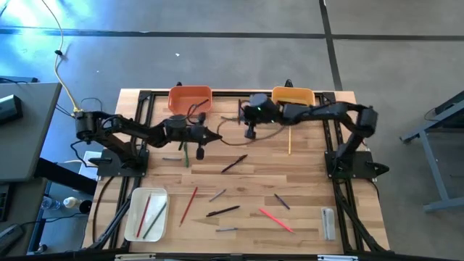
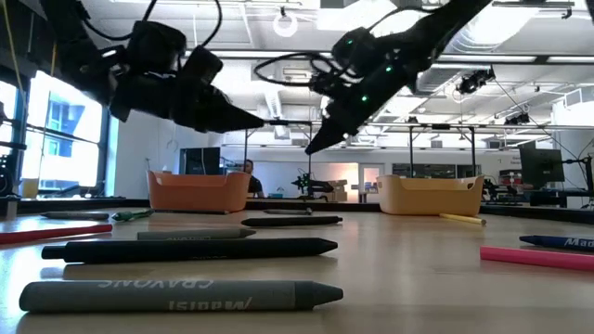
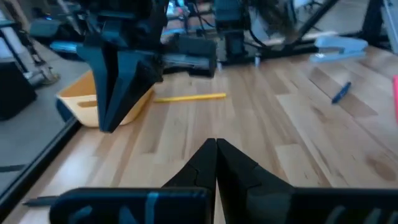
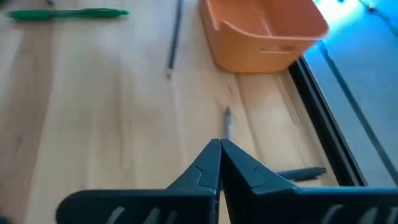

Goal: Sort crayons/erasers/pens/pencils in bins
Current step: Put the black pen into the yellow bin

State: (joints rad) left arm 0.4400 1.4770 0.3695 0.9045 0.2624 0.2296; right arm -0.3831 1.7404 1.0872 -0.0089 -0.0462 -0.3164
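Note:
Both grippers hang shut and empty above the table's far half. My left gripper (image 1: pixel 217 136) (image 3: pixel 216 144) points toward the table's right, where the yellow-orange bin (image 1: pixel 293 96) (image 3: pixel 93 102) and a yellow pencil (image 1: pixel 289 138) (image 3: pixel 189 97) lie. My right gripper (image 1: pixel 250 132) (image 4: pixel 220 144) (image 2: pixel 311 147) slants down toward the orange bin (image 1: pixel 190 98) (image 4: pixel 264 28). The white bin (image 1: pixel 146 212) at the near left holds a red and a green pencil. A dark pen (image 1: pixel 233 163), a black pen (image 1: pixel 223 211) and a red pencil (image 1: pixel 188 204) lie flat on the wood.
A green stick (image 1: pixel 185 154) (image 4: pixel 68 13) lies under the left arm. A pink-red pencil (image 1: pixel 275 220), short grey and blue crayons (image 1: pixel 217 194) (image 1: pixel 281 201) and a clear-grey block (image 1: pixel 328 221) are scattered on the near half. Black frame rails (image 1: pixel 142 116) border the table.

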